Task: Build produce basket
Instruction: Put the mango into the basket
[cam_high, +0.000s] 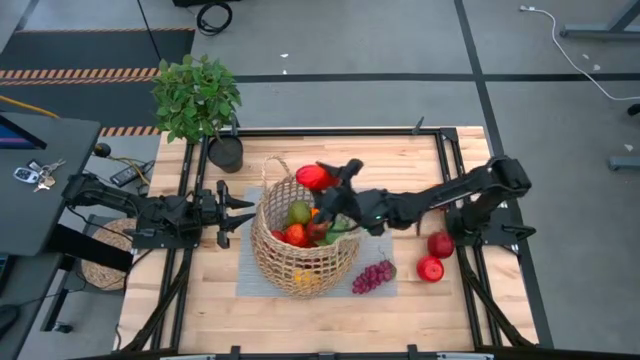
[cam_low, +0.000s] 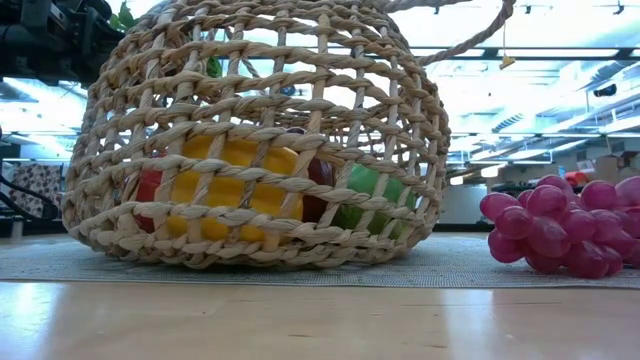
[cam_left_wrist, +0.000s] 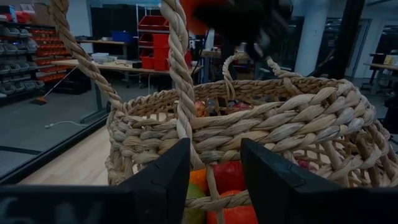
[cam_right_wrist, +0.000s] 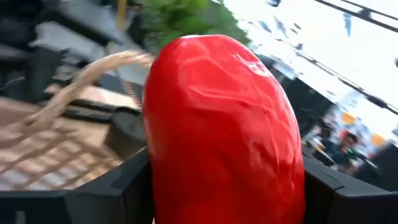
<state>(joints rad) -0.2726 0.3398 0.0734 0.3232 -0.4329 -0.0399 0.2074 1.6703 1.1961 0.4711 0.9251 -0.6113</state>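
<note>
In the high view the basket stands in the middle of the frame, on a mat that lies on the table. Several pieces of produce lie inside it. Above its upper right rim the right gripper holds a pepper. Left of the basket, just beside its wall, is the left gripper. A grape bunch lies at the lower right of the basket, at the mat's edge. Further right, two apples lie on the table, one below the other. A potted plant stands at the upper left, behind the basket.
</note>
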